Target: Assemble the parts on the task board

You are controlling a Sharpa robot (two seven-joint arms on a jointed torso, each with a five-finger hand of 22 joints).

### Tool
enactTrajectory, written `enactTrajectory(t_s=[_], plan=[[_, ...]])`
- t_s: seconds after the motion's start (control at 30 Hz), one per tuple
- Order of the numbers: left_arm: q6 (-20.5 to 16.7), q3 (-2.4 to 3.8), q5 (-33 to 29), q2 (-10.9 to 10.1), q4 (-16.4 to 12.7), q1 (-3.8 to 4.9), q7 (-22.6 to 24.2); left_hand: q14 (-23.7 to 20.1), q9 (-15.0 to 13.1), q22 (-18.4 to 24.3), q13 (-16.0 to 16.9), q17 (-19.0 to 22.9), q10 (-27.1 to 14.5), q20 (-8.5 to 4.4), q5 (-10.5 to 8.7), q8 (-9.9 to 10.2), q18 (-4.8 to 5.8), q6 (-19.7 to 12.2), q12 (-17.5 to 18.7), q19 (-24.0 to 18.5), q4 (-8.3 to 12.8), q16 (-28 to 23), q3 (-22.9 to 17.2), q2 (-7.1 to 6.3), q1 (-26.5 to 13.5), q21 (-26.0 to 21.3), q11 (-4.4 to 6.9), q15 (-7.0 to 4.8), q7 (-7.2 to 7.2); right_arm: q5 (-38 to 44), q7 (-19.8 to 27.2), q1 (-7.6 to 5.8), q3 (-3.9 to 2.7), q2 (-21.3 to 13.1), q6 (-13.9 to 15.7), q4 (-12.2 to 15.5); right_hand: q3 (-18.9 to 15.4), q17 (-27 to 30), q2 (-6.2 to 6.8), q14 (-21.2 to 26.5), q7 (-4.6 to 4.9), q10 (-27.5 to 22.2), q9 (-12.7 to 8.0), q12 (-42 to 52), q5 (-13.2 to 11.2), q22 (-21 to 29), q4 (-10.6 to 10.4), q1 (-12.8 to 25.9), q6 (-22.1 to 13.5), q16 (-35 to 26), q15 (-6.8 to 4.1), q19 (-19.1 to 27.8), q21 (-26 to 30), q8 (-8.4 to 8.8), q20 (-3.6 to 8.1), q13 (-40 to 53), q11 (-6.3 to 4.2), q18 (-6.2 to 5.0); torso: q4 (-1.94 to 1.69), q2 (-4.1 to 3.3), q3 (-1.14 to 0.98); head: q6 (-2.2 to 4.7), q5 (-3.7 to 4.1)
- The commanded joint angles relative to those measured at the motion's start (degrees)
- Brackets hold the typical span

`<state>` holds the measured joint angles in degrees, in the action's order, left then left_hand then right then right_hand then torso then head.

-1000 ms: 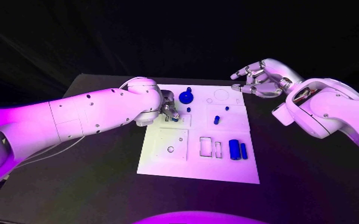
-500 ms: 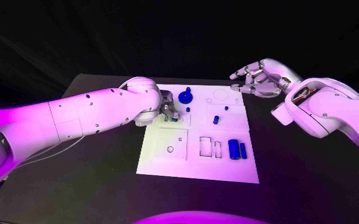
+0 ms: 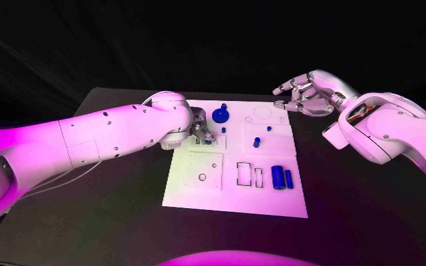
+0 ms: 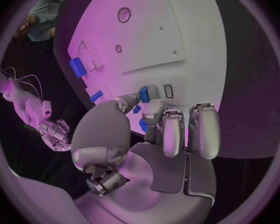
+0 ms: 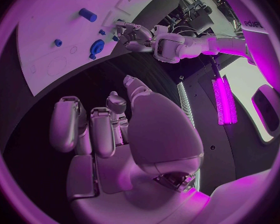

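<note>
The fingers [image 4: 154,115] of the left hand [image 3: 199,132] are being held nearly closed on a small blue part [image 4: 144,93], pinched at the tips just above the task board [image 3: 233,201], near its left edge and beside the blue round part [image 3: 221,116]. The held part is lying directly ahead of the fingertips, its long axis seemingly along the fingers, though that is hard to tell. A small rectangular recess [image 4: 169,90] is lying just beside the part, and is being judged the likely seat. The left hand is much the nearer one, lowered over the board with its arm reaching across the bench [image 3: 106,217]. The right hand [image 3: 306,95] is being held loosely curled, grasping nothing, off the board's far right corner. Two blue bars [image 3: 282,177] are lying towards the board's near right.
</note>
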<state>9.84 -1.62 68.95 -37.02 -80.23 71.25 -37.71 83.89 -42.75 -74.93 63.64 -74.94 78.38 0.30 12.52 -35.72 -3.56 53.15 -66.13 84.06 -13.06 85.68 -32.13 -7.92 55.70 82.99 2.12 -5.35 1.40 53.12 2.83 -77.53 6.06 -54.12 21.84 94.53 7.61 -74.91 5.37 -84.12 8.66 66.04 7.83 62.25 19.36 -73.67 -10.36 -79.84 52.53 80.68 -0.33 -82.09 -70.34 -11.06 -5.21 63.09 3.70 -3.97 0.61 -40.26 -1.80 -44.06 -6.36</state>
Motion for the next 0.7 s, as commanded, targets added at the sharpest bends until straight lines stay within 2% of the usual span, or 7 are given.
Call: enactTrajectory(t_s=[0.03, 0.4, 0.7], plan=[[0.5, -0.11, -0.5, 0.2, 0.0, -0.17, 0.1, 4.8, 0.2, -1.8, 0.0, -11.0, -0.4, -0.34, -0.23, 0.4, 0.76, 0.1, -0.3, 0.9, -0.5, -0.1, 1.5, 0.19, 0.4, -0.2, 0.12, -0.22, 0.36, 0.5, -0.2, 0.02, -0.02, 0.0, -0.5, 0.0, -0.3, -6.3, 0.37, -3.1, 0.25, -0.3, -0.1, -0.2, -0.4, 0.0, -0.2, 0.4, 0.0, -0.3, -0.25, 0.2, 0.4, -0.39, -0.01, -0.1, 0.26, -0.64, 0.05, -0.02, -0.01, 0.00, -0.07], [-0.5, -0.01, -0.6, -0.4, -0.4, -0.18, 0.1, 4.8, 0.6, -1.9, 0.0, -11.0, -0.3, -0.38, -0.26, 0.5, 0.76, 0.5, -0.7, 0.9, -3.4, -0.1, 9.4, -0.60, 0.7, -0.3, 0.11, -0.21, 0.35, 0.4, -0.2, 0.02, -0.01, 0.0, -0.5, -0.2, -0.3, -6.1, 0.35, -3.0, 0.26, -0.4, -0.1, -0.3, -0.4, 0.2, -0.3, 0.7, 0.0, -0.5, -0.24, 0.2, 0.6, -0.41, -0.02, -0.2, 0.27, -0.67, 0.03, 0.04, 0.03, 0.12, 0.15], [-1.2, 1.06, -0.7, -1.4, -1.3, 0.06, 0.0, 4.8, 0.8, -1.8, -0.3, -11.0, -0.4, -0.44, -0.17, 0.6, 0.74, 0.4, -0.6, 0.9, -3.6, -0.1, 12.5, -0.22, -0.1, -0.3, 0.16, -0.25, 0.30, 0.3, -0.1, 0.05, 0.01, 0.0, -0.5, -0.6, -0.4, -6.0, 0.36, -3.0, 0.27, -0.5, -0.1, -0.4, -0.4, 0.3, -0.4, 0.8, -0.1, -0.6, -0.23, 0.3, 0.7, -0.42, -0.02, -0.3, 0.28, -0.70, 0.05, 0.03, 0.02, 0.35, 0.05]])
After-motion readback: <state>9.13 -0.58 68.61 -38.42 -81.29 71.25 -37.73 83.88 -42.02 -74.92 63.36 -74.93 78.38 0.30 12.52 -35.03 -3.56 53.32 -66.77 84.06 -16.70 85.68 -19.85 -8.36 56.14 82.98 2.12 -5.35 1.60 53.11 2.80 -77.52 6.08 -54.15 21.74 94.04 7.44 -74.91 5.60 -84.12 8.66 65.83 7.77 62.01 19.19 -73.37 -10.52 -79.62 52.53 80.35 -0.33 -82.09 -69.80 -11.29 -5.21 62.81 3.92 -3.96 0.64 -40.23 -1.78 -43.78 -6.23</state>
